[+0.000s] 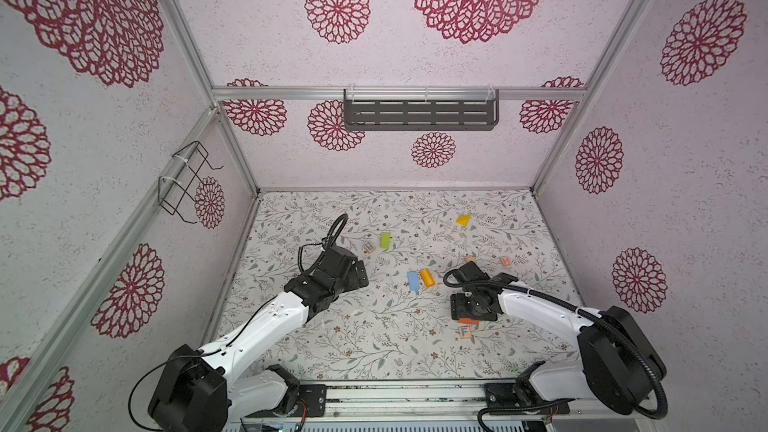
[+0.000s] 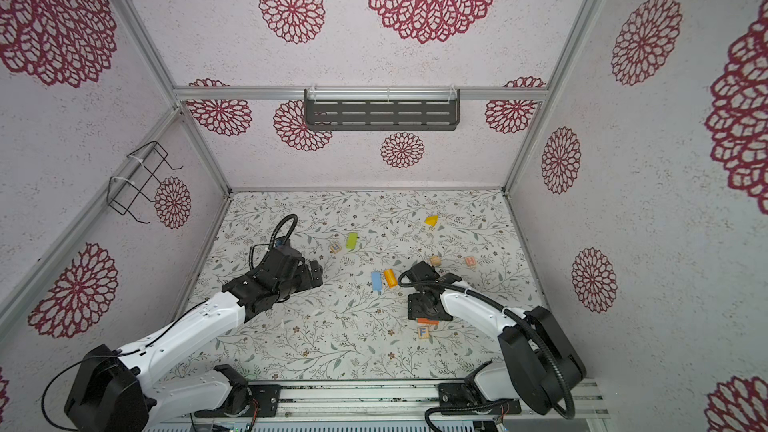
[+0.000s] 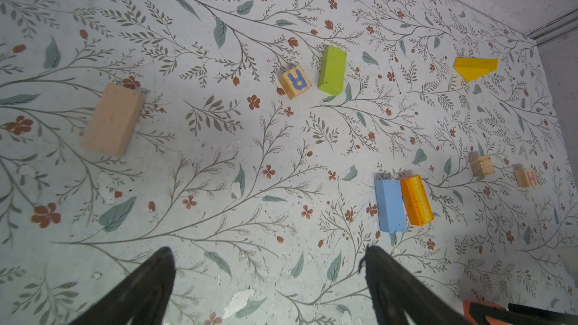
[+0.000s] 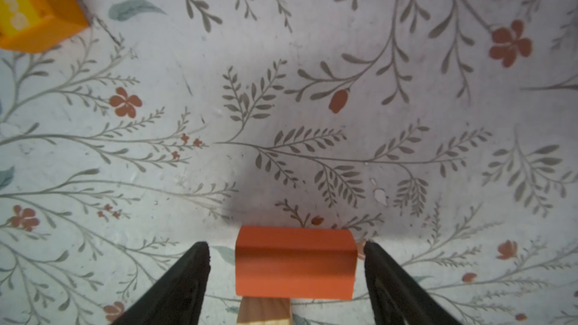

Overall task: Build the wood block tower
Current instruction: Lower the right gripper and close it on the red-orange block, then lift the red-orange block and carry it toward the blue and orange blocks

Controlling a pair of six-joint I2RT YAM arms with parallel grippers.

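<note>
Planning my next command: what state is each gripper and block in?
Left gripper: open, empty.
Right gripper: open, straddling red block, not gripping.
Red block: between those jaws, beside F cube.
Blue block: flat, touching orange block.
Orange block: flat, unstacked.
Green block: flat, beside R cube.
Yellow wedge: loose, alone.
Tan block: flat, alone.
H cube: loose.
Plain cube: loose.

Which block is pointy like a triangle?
The yellow block, sitting farthest back on its own. It is wedge-shaped, while the others look like bricks or cubes.

Soft even light, slight wrist-view blur
</note>
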